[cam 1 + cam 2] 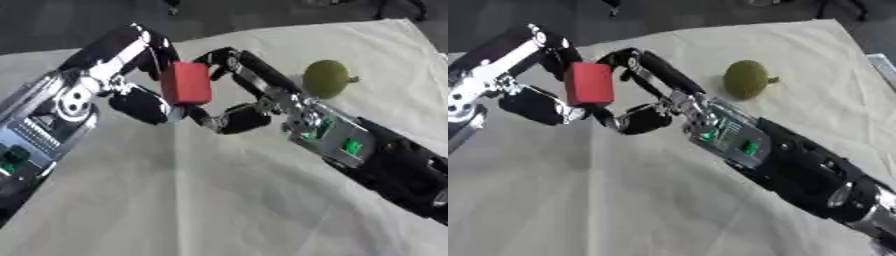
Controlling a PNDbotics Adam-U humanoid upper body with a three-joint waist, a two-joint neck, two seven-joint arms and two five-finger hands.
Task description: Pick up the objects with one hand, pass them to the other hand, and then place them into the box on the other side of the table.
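A red block (185,82) hangs above the table between my two hands. My left hand (144,102) comes in from the left, its fingers curled over the block's left side and its thumb under it. My right hand (249,87) reaches in from the lower right; its fingers (229,56) hook over the block's upper right corner and its thumb sits just below the block. Both hands touch the block. A green round fruit with a short stem (326,78) lies on the cloth just beyond my right forearm.
A cream cloth (219,200) covers the table, with dark floor past its far edge. A pale edge of something (883,65) shows at the far right. No box is fully in view.
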